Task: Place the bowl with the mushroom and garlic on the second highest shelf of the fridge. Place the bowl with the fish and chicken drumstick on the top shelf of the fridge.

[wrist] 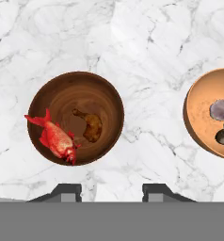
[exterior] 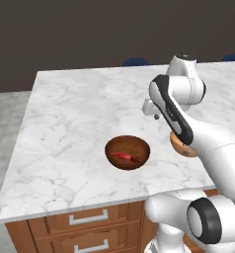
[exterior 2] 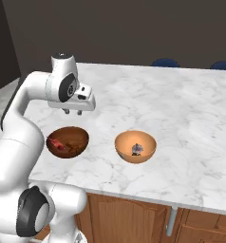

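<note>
The tool is hovering empty, tips apart, above the desk beside the dark brown bowl; descending here, it risks missing the orange bowl.

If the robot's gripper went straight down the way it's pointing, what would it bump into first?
Probably the bare marble counter. The gripper hangs open and empty, pointing down. In the hand view the dark brown bowl with the red fish sits just left of its line, though depth is hard to judge, so it might clip the rim.

Base views flank marble counter; hand view straight down, near, sharing both bowls
</note>
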Controlling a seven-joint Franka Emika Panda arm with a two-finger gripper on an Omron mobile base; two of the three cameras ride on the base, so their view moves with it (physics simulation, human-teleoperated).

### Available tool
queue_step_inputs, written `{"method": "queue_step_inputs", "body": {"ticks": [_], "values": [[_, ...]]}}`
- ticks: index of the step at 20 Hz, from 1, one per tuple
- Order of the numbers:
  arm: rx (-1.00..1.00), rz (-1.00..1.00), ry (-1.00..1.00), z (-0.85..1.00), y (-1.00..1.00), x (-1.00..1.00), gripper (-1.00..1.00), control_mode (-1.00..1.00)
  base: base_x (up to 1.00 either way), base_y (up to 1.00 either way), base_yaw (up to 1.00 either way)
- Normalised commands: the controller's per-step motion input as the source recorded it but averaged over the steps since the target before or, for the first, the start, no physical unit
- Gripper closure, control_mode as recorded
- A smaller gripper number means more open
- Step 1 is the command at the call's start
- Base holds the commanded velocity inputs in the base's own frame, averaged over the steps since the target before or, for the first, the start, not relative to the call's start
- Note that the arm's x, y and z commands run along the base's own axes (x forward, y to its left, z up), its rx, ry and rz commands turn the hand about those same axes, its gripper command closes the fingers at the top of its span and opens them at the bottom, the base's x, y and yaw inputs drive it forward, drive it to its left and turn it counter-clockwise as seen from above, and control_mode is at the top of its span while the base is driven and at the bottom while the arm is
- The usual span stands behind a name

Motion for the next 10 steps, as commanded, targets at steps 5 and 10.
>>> {"method": "queue_step_inputs", "body": {"ticks": [5, 10], "values": [[0.00, 0.00, 0.00, -0.25, -0.01, 0.00, -1.00, -1.00, 0.00, 0.00, 0.00], [0.02, -0.03, 0.00, -0.85, 0.00, 0.02, -1.00, -1.00, 0.00, 0.00, 0.00]]}}
